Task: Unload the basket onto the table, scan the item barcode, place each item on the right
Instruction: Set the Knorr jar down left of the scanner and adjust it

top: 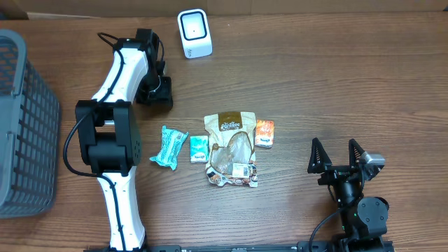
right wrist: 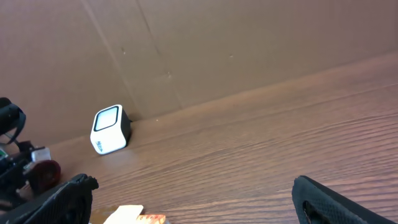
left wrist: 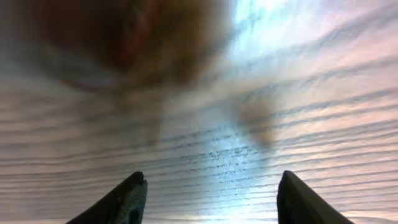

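Several items lie mid-table: a brown snack pouch [top: 231,142], a small teal box [top: 199,149], a teal packet [top: 169,146] and an orange packet [top: 264,133]. The white barcode scanner [top: 194,33] stands at the back edge and also shows in the right wrist view as the scanner [right wrist: 110,129]. My left gripper [top: 156,93] points down close to the wood, left of the items and below the scanner. Its jaws [left wrist: 211,185] stand apart with only bare table between them. My right gripper [top: 338,155] is open near the front right, holding nothing, and the orange packet's corner [right wrist: 140,217] peeks in at the bottom of its view.
A grey mesh basket [top: 21,126] takes up the left side. A cardboard wall [right wrist: 217,43] runs behind the table. A white label is on the pouch's lower end.
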Controlling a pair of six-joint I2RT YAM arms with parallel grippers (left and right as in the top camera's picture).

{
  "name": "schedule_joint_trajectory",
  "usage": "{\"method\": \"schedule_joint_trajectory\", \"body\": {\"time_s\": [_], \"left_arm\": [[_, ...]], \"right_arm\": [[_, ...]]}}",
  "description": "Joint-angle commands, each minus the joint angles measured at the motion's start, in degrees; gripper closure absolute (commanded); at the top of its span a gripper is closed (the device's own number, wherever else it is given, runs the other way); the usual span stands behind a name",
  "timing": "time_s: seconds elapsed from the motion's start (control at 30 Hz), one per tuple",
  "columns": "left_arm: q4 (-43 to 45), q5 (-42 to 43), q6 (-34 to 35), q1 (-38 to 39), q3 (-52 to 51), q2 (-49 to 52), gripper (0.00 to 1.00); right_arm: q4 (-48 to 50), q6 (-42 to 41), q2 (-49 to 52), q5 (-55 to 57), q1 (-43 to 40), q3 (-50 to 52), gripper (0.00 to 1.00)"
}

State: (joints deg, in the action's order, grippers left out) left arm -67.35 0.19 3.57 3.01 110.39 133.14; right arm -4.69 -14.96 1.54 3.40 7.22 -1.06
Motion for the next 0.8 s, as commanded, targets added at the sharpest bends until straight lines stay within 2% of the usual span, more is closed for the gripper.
{"method": "schedule_joint_trajectory", "body": {"time_s": [0.0,0.1,0.2,0.3,0.43,0.6,0.77], "left_arm": [[0.5,-0.6,1.8,-0.8,9.0,-8.3,0.43],[2.2,-2.2,0.7,-0.9,13.6,-10.9,0.27],[8.2,-9.5,0.5,-0.9,14.7,-11.4,0.16],[14.0,-14.2,1.9,-1.3,14.3,-9.5,0.13],[18.7,-15.9,6.0,-2.3,14.2,-4.9,0.1],[19.9,-15.4,11.9,-4.3,14.3,-0.6,0.06],[20.1,-13.1,11.9,-5.4,14.2,1.4,0.04]], "right_arm": [[0.2,-0.1,-0.5,0.2,-0.1,0.6,0.0],[0.2,-0.1,-0.5,0.2,-0.1,0.6,0.0],[0.2,-0.1,-0.5,0.2,-0.1,0.6,0.0],[0.2,-0.1,-0.5,0.2,-0.1,0.6,0.0],[0.2,-0.1,-0.5,0.2,-0.1,0.6,0.0],[0.2,-0.1,-0.5,0.2,-0.1,0.6,0.0],[0.2,-0.1,-0.5,0.2,-0.1,0.6,0.0]]}}
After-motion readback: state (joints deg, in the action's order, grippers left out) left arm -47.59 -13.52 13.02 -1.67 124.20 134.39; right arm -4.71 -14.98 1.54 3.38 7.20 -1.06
